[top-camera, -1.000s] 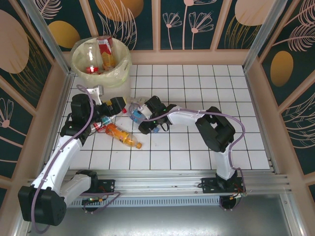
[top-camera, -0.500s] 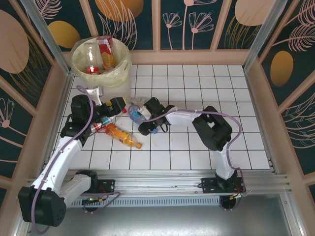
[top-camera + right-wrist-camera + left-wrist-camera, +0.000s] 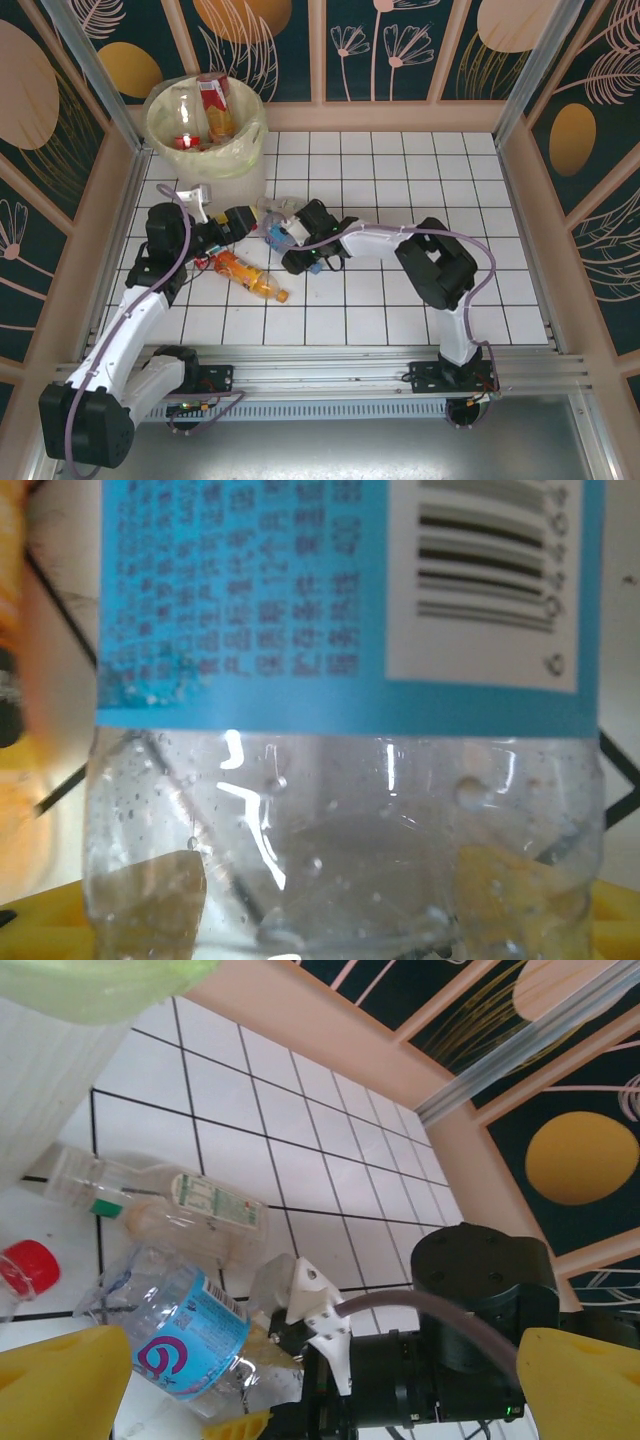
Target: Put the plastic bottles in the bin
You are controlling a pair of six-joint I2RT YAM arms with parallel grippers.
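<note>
A clear bottle with a blue label [image 3: 277, 236] lies on the white tiles between my two grippers. My right gripper [image 3: 290, 238] is shut on it. In the right wrist view that blue-label bottle [image 3: 330, 610] sits between the jaws of my right gripper [image 3: 320, 920], whose yellow fingers [image 3: 40, 920] press its sides. My left gripper [image 3: 236, 222] stands open just left of it, and in the left wrist view my left gripper [image 3: 320, 1390] holds nothing. Nearby lie a clear green-label bottle [image 3: 160, 1205], an orange bottle [image 3: 250, 276] and a red-capped bottle [image 3: 28, 1265]. The bin [image 3: 250, 150] stands at the back left with bottles inside.
Wooden walls enclose the tiled floor; the left wall [image 3: 105, 200] runs close to my left arm. My right arm's black wrist [image 3: 470, 1350] sits to the right of my left gripper. The bin's white wall [image 3: 40, 1090] rises at the left of the left wrist view.
My right gripper's jaws have come in onto the blue-label bottle. My left arm has shifted slightly, its gripper staying open. The bottles lie where they were.
</note>
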